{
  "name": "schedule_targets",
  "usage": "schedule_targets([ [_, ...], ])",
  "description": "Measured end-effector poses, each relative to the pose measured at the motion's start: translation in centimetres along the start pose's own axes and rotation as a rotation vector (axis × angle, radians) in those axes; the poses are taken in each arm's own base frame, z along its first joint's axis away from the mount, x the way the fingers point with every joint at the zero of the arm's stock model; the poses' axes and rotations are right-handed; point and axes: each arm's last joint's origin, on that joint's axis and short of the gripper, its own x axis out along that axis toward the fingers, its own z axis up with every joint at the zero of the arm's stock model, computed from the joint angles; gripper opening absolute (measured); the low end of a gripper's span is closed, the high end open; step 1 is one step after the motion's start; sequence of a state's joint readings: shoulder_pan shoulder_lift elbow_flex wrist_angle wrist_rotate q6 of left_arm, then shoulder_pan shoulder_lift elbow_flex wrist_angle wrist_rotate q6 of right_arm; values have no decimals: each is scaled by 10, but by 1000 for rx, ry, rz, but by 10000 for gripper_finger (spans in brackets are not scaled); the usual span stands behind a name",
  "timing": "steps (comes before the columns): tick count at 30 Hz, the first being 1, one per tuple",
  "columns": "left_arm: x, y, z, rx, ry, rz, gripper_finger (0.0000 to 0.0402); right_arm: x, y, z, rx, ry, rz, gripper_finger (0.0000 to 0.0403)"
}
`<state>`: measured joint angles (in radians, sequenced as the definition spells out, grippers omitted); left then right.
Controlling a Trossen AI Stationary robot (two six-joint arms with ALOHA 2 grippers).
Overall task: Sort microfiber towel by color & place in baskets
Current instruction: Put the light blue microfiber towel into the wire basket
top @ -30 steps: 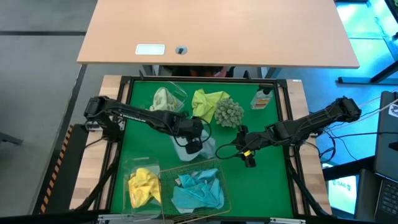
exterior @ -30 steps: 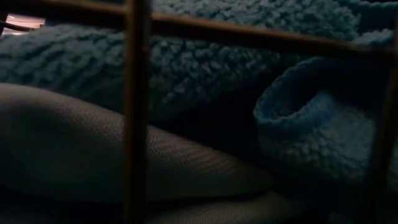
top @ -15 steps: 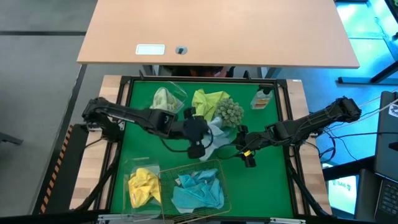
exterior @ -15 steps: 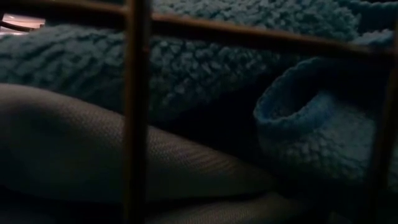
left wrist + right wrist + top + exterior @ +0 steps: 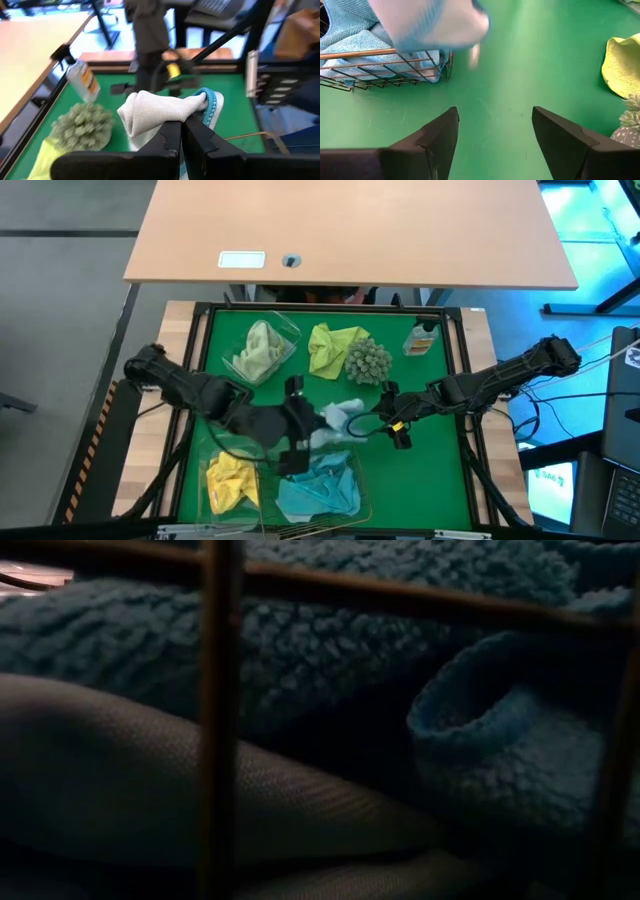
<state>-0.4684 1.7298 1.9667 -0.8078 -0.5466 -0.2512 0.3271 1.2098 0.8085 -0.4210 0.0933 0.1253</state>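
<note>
1. Yellow towel (image 5: 230, 478), bright, bunched inside clear tub (image 5: 212, 450) at table's 7 o'clock corner, touching left side of gold wire basket (image 5: 352, 448).
2. Pale yellow-green towel (image 5: 256, 350), folded loosely in second clear tub (image 5: 285, 326) at 11 o'clock on green mat (image 5: 440, 480).
3. Left gripper (image 5: 296, 450), at mat centre, just past far rim of gold wire basket; fingers (image 5: 170, 137) pinched together on light blue towel (image 5: 338, 418), pale-backed with a teal edge, bunched and hanging from the tips toward 3 o'clock above the mat. Same towel (image 5: 165, 112) fills middle of left wrist view.
4. Gold wire basket at 6 o'clock, holding a heap of teal towels (image 5: 318, 488); low view fully taken up by those towels (image 5: 330, 640) seen through basket wires (image 5: 218, 720).
5. Yellow-green towel (image 5: 333, 345), loose on mat at 12 o'clock, touching spiky grey-green ball (image 5: 368, 360) at its 3 o'clock side.
6. Right gripper (image 5: 397, 420), hovering low over mat just at 3 o'clock of held towel, apart from it; fingers (image 5: 435, 135) spread wide, holding nothing, bare green mat between them.
7. Small bottle with orange label (image 5: 420, 338), standing at 1 o'clock near table frame, well apart from both grippers.
</note>
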Motion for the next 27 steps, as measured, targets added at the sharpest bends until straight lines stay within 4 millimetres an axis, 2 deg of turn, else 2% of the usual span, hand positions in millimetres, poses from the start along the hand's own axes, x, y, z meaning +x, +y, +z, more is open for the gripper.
schedule_targets([
  [7, -36, -23, 8, 21, -56, -53, 0, 0, 0, 0, 0, 0, 0, 253],
  [11, -50, -35, 8, 27, -75, -83, 0, 0, 0, 0, 0, 0, 0, 253],
  [21, -72, -62, -4, 36, -71, -154, 0, 0, 0, 0, 0, 0, 0, 253],
  [27, -80, -73, -24, -56, 57, -158, 0, 0, 0, 0, 0, 0, 0, 253],
])
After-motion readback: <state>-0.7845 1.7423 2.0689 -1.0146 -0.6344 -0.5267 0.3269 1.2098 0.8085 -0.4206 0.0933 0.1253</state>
